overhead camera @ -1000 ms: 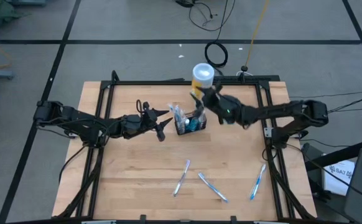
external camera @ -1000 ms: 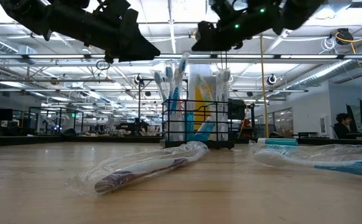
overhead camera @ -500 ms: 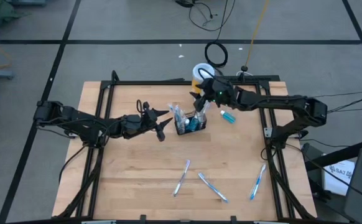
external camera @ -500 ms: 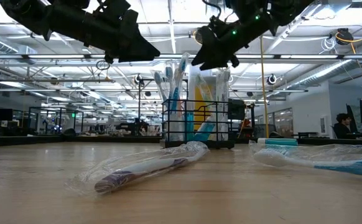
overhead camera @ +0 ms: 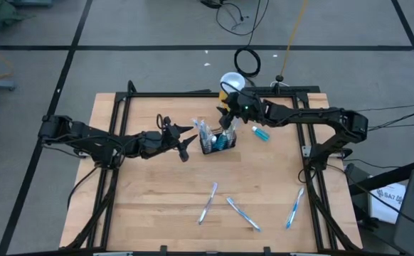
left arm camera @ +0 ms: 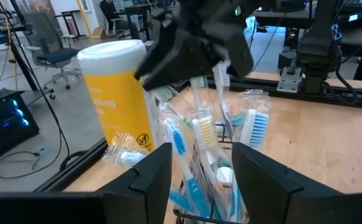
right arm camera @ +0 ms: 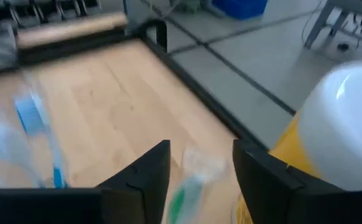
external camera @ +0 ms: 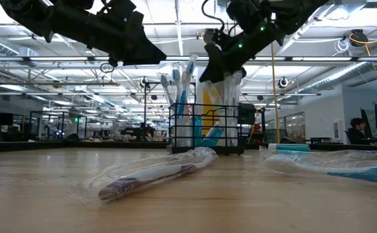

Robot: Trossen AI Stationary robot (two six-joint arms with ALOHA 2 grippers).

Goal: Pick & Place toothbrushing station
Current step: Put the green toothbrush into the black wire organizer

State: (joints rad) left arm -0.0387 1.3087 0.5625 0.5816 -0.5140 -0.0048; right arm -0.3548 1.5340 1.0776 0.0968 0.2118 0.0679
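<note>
your basket (overhead camera: pixel 217 141) sits mid-bench, already stuffed with brushes; three wrapped toothbrushes (overhead camera: pixel 207 203) remain in front. right gripper (overhead camera: pixel 228 118) hovers above the basket, left gripper (overhead camera: pixel 186 144) beside it, both jaws parted, empty.

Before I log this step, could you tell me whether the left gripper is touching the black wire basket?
Apart. The high view shows bare table between the left gripper and the black wire basket.

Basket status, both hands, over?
Right hand open above the basket, a wrapped toothbrush between its fingers. Left hand open, waiting beside the basket. Yellow canister close behind.
</note>
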